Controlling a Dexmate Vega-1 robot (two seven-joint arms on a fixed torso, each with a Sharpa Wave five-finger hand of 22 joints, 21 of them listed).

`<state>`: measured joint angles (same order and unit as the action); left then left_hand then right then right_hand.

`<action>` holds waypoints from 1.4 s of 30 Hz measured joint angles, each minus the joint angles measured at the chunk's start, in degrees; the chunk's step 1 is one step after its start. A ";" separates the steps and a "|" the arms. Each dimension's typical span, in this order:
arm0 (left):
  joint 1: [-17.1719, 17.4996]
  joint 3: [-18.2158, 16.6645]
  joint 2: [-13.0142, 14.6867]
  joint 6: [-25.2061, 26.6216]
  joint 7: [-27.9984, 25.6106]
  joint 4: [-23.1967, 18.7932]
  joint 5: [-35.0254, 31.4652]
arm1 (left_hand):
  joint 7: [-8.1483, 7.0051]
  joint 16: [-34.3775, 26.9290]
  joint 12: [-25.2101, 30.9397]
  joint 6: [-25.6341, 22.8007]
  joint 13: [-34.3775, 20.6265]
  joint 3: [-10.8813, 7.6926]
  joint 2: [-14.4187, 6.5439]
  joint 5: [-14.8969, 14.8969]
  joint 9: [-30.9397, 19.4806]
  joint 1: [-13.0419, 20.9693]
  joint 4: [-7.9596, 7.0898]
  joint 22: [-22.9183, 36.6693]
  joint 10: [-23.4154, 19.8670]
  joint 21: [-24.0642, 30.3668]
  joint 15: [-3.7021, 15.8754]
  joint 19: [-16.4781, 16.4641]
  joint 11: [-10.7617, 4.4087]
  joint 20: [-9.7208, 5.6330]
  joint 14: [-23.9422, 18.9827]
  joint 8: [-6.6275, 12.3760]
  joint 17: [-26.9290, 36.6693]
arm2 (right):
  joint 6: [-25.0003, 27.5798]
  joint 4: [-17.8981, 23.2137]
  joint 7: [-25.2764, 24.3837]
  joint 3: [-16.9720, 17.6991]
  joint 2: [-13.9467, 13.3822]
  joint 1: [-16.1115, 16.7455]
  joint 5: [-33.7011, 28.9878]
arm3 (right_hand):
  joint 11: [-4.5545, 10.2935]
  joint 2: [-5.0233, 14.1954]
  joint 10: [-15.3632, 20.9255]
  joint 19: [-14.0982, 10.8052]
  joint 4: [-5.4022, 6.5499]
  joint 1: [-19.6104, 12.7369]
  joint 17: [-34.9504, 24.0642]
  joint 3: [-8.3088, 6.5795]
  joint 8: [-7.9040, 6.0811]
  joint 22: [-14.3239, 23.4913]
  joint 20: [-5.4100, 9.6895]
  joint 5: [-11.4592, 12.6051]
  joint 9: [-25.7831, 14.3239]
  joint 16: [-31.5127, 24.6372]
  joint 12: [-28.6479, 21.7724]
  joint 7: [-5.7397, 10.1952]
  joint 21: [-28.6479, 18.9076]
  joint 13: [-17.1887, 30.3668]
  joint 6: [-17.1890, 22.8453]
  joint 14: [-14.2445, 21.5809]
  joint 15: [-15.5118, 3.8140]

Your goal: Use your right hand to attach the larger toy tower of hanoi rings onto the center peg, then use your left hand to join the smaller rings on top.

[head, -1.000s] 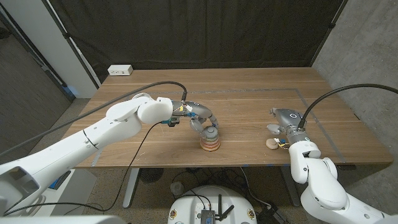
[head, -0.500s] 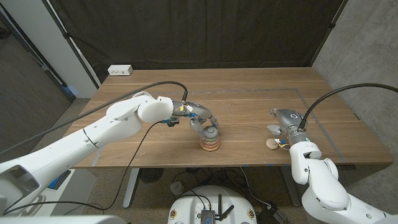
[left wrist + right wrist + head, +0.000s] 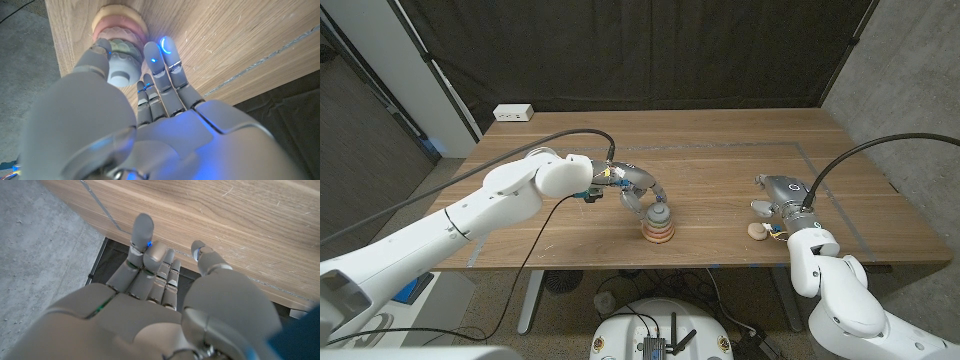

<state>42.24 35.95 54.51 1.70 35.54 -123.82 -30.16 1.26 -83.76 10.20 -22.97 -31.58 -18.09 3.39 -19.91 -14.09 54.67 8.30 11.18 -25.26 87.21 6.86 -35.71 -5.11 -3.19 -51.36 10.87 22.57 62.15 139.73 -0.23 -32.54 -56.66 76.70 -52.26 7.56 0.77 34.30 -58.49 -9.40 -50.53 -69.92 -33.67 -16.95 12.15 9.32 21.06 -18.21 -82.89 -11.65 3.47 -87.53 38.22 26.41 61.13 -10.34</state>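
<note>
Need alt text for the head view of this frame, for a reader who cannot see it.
The robot's left hand reaches over a stack of coloured rings near the front middle of the wooden table, fingers at the stack's grey top. The right hand sits apart at the right, beside a small round wooden piece.

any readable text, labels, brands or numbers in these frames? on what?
None readable.
White box at the table's far left corner: no legible marking.
Left hand, right hand, ring stack: no print to be seen but a white ring-shaped mark on the back of the right hand; the blue marks on the fingers are lights, not text.
</note>
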 measured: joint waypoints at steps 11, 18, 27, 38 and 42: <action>5.13 -4.29 3.56 4.28 -2.45 -4.10 1.17 | -0.06 0.00 0.45 -0.06 0.27 -0.01 -0.42 0.00 0.21 -0.42 0.01 -0.19 -0.44 0.00 0.00 0.00 -0.03 0.00 0.00 0.42 0.15 | -1.21 0.02 -3.16 0.55 -0.69 -0.21 4.11 | 0.00 -0.08 0.00 -0.51 0.16 0.85 0.00 0.16 0.00 0.26 0.29 0.00 -0.30 -0.33 0.00 -0.31 -0.22 0.00 0.31 0.31 -0.31; 9.04 -7.06 6.00 9.30 -7.31 -6.34 3.17 | -0.23 0.00 1.05 -1.28 0.53 -0.01 -0.45 0.00 0.26 -0.45 0.01 -0.14 -1.49 0.00 0.00 -0.22 -0.45 -0.22 -0.01 0.88 0.17 | -1.74 -0.13 -4.30 0.29 -1.31 -1.10 5.88 | 0.00 -0.08 0.00 -1.13 0.16 0.84 -0.26 0.16 0.00 0.80 0.50 0.00 -0.56 -0.91 0.00 -0.53 -0.63 -0.32 0.52 1.45 -0.83; 15.55 -11.44 9.28 13.77 -13.79 -9.19 5.88 | -0.49 0.00 1.28 -2.15 0.79 -0.01 -0.76 0.00 0.26 -0.75 0.01 -0.10 -2.49 0.00 0.10 -0.22 -0.63 -0.22 -0.35 1.31 0.44 | -2.09 -0.09 -4.93 -0.77 -2.71 -2.41 7.46 | -0.31 0.28 0.31 -1.12 0.16 1.22 -0.25 0.16 -0.24 0.80 0.50 0.45 -0.82 -1.31 -0.01 -0.62 -0.61 -0.32 0.62 1.85 -1.24; 20.53 -13.22 11.47 19.42 -19.93 -11.45 5.14 | -0.64 -0.44 1.28 -2.92 1.06 -0.34 -0.99 0.00 0.53 -0.98 0.33 -0.10 -3.33 0.00 0.11 -0.22 -1.01 -0.22 -0.34 1.32 0.43 | -2.12 0.64 -5.35 -1.55 -4.34 -2.96 8.65 | -0.31 -0.46 0.31 -1.33 0.16 1.96 -0.25 0.16 -0.24 1.06 0.70 0.45 -0.92 -1.79 -0.01 -1.05 -0.61 -0.31 0.18 1.96 -1.13; 21.74 -13.44 11.81 20.98 -21.90 -11.78 4.86 | -0.64 -0.44 1.28 -2.92 1.06 -0.49 -1.00 0.01 0.52 -0.97 0.49 -0.11 -3.78 0.00 0.11 -0.22 -1.02 -0.21 -0.34 1.32 0.43 | -2.12 0.91 -5.64 -1.64 -4.79 -2.97 8.95 | -0.30 -0.46 0.31 -1.33 0.16 1.96 -0.25 0.16 -0.09 1.06 0.70 0.45 -0.92 -2.09 -0.01 -1.05 -0.61 -0.31 0.18 1.96 -1.13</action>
<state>63.98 22.51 66.32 22.67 13.64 -135.60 -25.30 0.62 -84.20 11.48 -25.88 -30.52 -18.58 2.39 -19.91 -13.57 53.70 8.79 11.07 -29.04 87.21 6.96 -35.93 -6.13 -3.40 -51.70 12.18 23.01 60.03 140.64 -5.87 -34.17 -61.45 73.73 -43.31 7.26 0.31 34.61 -59.82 -9.24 -48.57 -70.17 -33.51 -17.03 13.20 10.03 21.51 -19.13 -84.98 -11.65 2.42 -88.14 37.90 26.59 63.09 -11.46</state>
